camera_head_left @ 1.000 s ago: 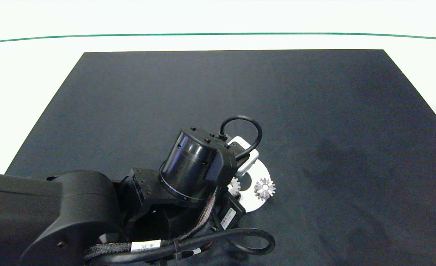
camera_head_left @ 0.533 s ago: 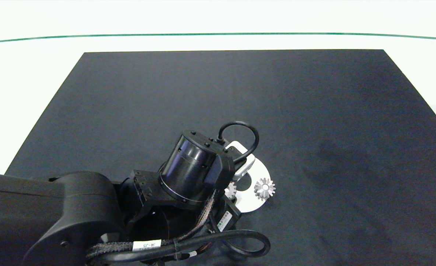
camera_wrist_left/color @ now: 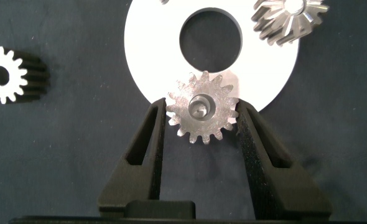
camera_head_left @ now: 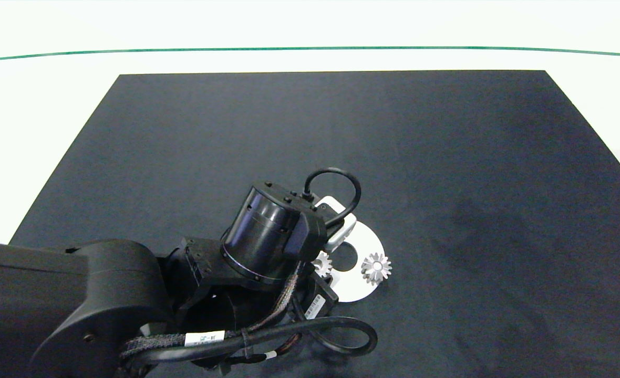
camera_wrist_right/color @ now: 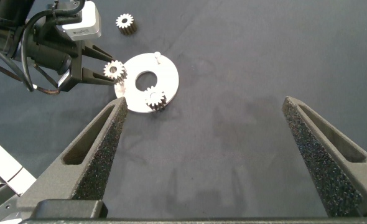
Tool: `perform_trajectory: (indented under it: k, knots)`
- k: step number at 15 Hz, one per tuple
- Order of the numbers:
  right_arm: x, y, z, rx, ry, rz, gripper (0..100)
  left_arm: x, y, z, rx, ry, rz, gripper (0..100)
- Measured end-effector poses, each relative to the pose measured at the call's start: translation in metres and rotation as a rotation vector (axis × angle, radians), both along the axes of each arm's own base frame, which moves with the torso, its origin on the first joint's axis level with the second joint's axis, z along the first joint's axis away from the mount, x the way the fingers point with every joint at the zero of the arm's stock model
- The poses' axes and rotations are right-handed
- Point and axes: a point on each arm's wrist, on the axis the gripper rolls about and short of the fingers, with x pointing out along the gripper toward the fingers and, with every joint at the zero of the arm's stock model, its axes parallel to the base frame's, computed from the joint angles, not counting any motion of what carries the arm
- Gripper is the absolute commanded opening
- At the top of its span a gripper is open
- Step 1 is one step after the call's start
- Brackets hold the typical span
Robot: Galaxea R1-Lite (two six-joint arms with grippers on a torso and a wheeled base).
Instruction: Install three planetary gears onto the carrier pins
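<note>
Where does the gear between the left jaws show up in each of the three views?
Head view: gear peeks out beside the left wrist, at the white disc's edge.
Left wrist view: gear centre frame, above a pin, between the jaws of the left gripper.
Right wrist view: gear at the disc's rim, at the left jaws' tips.
Shared landmark: the disc's central hole.

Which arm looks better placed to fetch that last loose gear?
Probably the left: its gripper is at the white disc, near the loose gear. The right gripper hangs open, farther off.
</note>
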Motion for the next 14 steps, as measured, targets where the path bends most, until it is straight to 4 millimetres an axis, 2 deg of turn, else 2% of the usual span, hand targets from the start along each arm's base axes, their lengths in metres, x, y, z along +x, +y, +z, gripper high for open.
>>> perform_trajectory:
  k: [8, 14]
  knots:
    - [0.0003, 0.0004, -0.0006, -0.006, 0.001, 0.003, 100, -0.0042, 0.0102, 0.0001, 0.004, 0.003, 0.01, 22]
    - [0.0004, 0.0005, -0.0007, -0.007, 0.002, 0.004, 100, -0.0051, 0.0091, 0.0001, 0.002, 0.001, 0.005, 22]
